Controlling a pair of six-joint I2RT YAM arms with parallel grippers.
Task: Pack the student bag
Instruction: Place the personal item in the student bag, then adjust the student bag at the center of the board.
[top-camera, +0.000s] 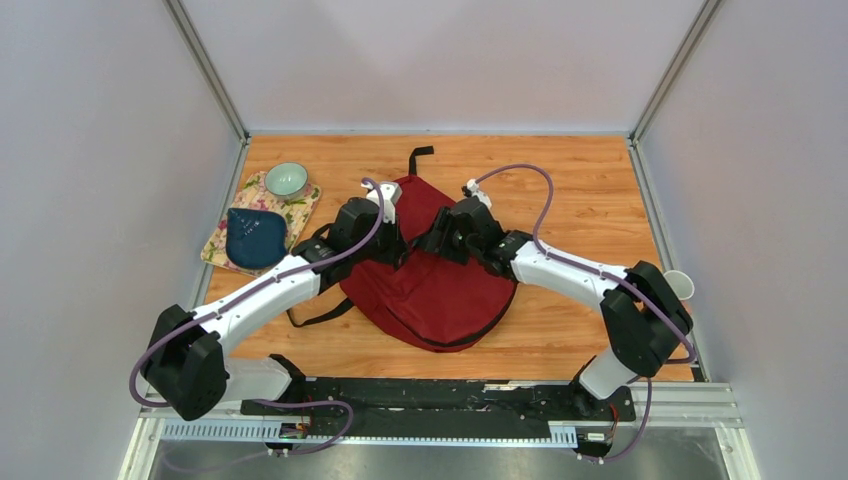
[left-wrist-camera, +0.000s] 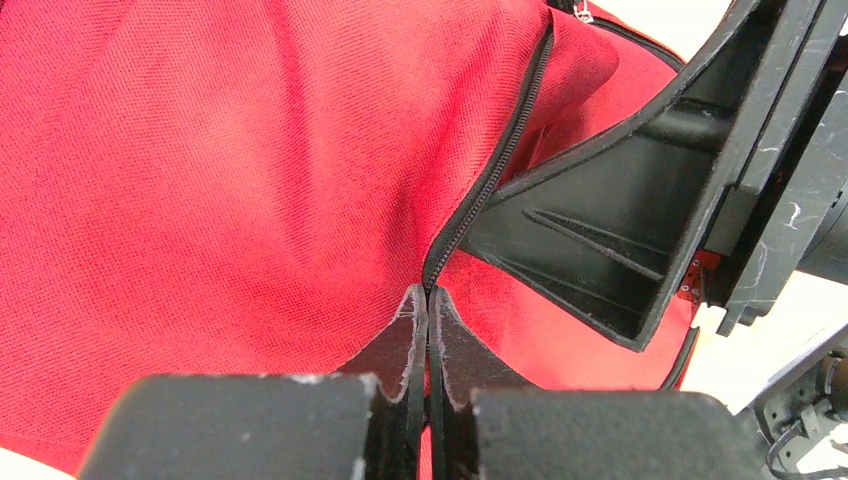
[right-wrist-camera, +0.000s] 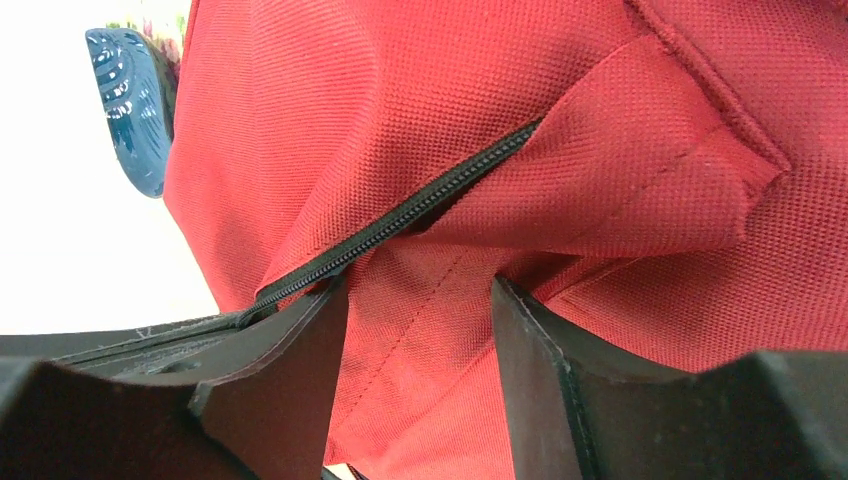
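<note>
wooden table (top-camera: 590, 200), grey walls (top-camera: 440, 60); left jaws pinch zipper (left-wrist-camera: 490, 180) of student bag (top-camera: 440, 290), right jaws spread.

One backpack (top-camera: 432, 292) sits mid-table. Far left are one bowl (top-camera: 286, 180), one dish (top-camera: 254, 238), one flowered mat (top-camera: 301, 211). One cup (top-camera: 680, 284) stands at right.

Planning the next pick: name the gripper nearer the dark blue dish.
Left. The left gripper pinches the dark red backpack right of the dish; the right gripper sits farther right.
</note>
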